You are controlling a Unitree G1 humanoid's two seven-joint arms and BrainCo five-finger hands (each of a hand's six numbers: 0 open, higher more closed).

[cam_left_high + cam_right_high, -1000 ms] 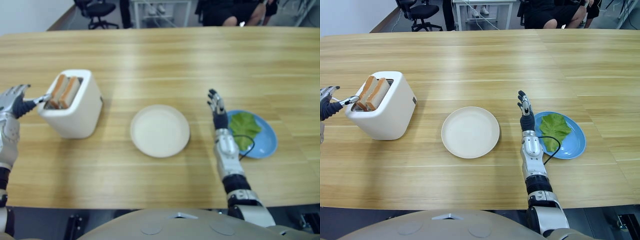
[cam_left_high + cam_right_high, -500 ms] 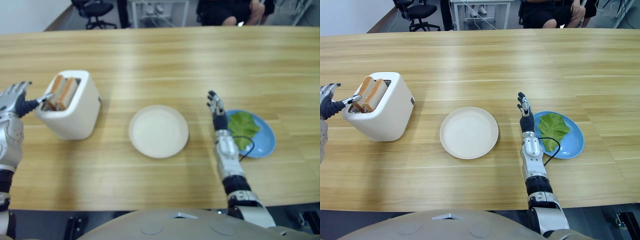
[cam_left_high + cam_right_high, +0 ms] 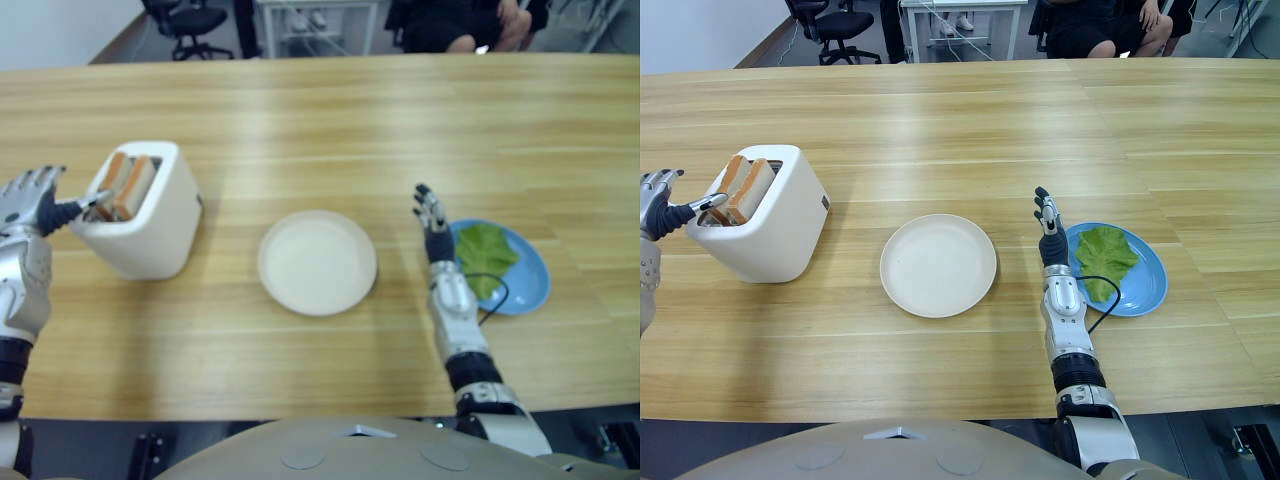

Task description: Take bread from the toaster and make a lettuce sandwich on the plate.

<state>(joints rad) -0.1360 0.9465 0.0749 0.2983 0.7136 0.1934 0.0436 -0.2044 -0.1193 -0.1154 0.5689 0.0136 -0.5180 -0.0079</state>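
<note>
Left robot hand point(image 3: 28, 203) at the left rim of the white toaster point(image 3: 770, 225), fingers spread, grasping nothing; one fingertip just beside the bread slices point(image 3: 740, 188), which stand upright in the slots. Right robot hand point(image 3: 1049, 228) released, fingers straight, above the table point(image 3: 940, 120) between the cream plate point(image 3: 938, 265) and the blue plate point(image 3: 1148, 292) holding the lettuce leaf point(image 3: 1105, 255).

Bright, even light from above fell on the wooden table point(image 3: 940, 100), leaving a pale sheen across its middle; the toaster point(image 3: 770, 225) cast a soft, short shadow.
</note>
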